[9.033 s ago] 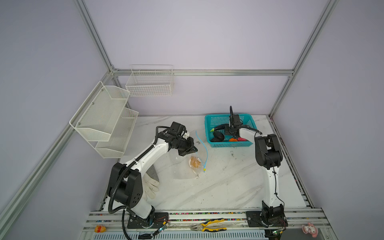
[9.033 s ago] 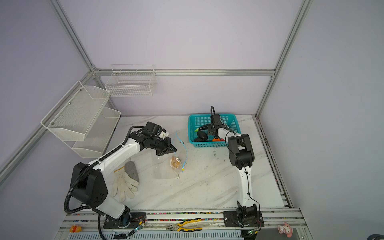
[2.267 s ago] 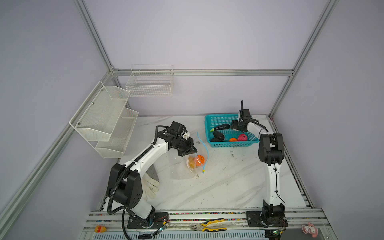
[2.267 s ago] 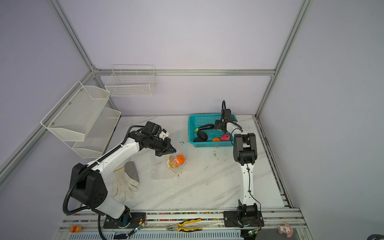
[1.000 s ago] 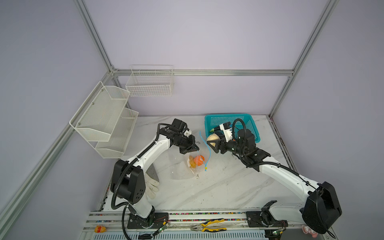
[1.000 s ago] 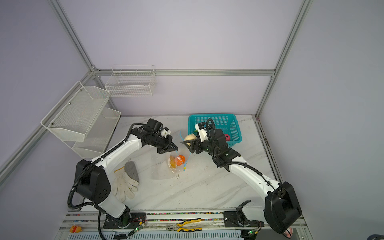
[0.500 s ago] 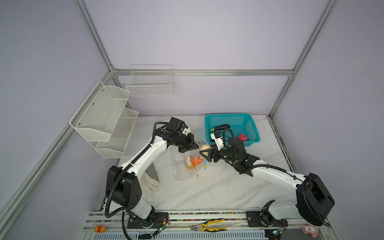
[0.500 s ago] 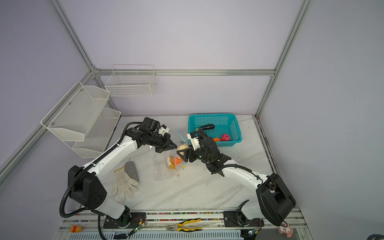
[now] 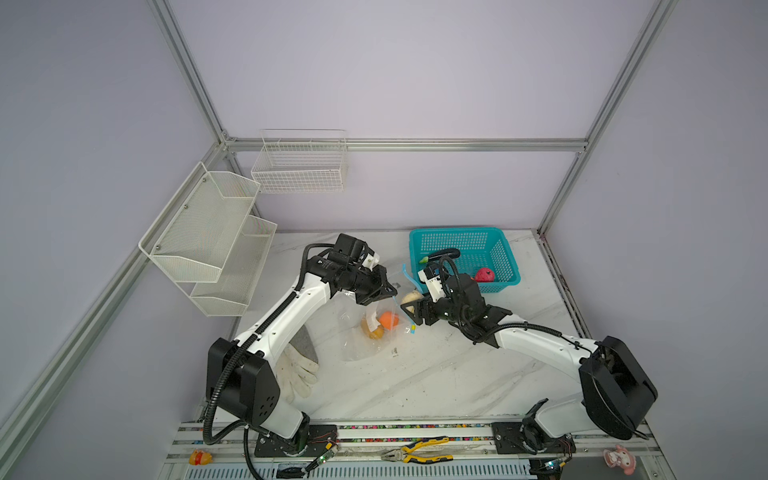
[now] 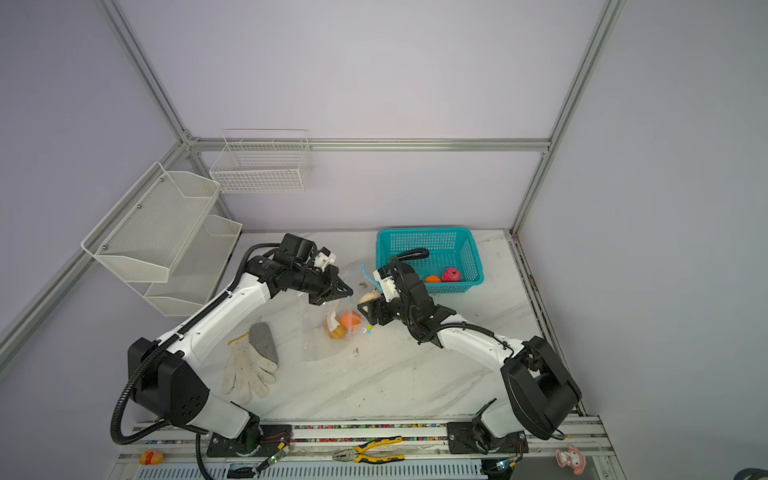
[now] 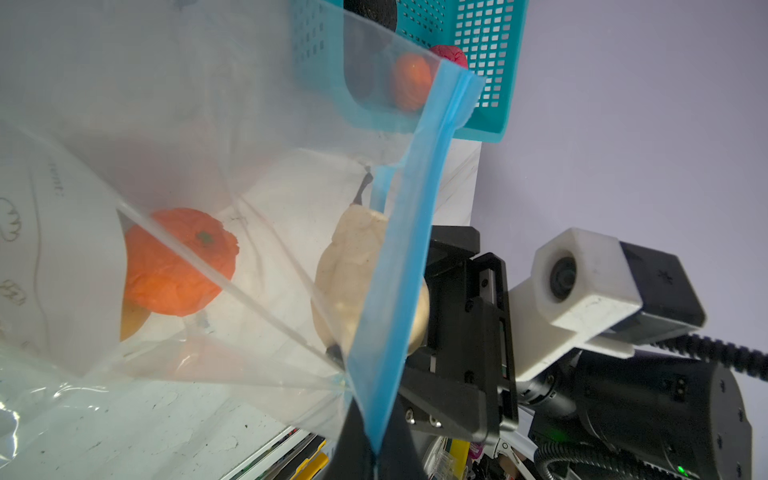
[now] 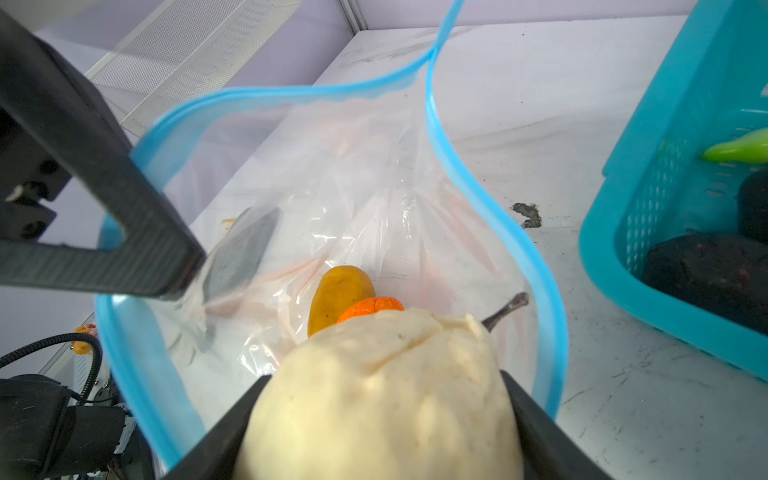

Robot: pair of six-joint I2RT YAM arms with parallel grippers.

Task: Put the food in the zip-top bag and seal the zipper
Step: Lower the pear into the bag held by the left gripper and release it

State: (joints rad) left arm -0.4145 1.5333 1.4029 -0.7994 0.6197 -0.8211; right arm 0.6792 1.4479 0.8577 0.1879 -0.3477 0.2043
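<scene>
left fingers [image 9: 387, 291] pinch the limp, slippery-looking bag [image 9: 353, 340] by its rim at 12 o'clock. right fingers [image 9: 412, 311] clamp the pear [image 9: 408, 297], likely light and squashy, across its belly.

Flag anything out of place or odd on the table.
Nothing spilled or damaged. Strays only: a white work glove with a grey pad overlapping it lies on the table near the zip-top bag, and pliers sit on the front rail. Neither belongs to the bagging job.
</scene>
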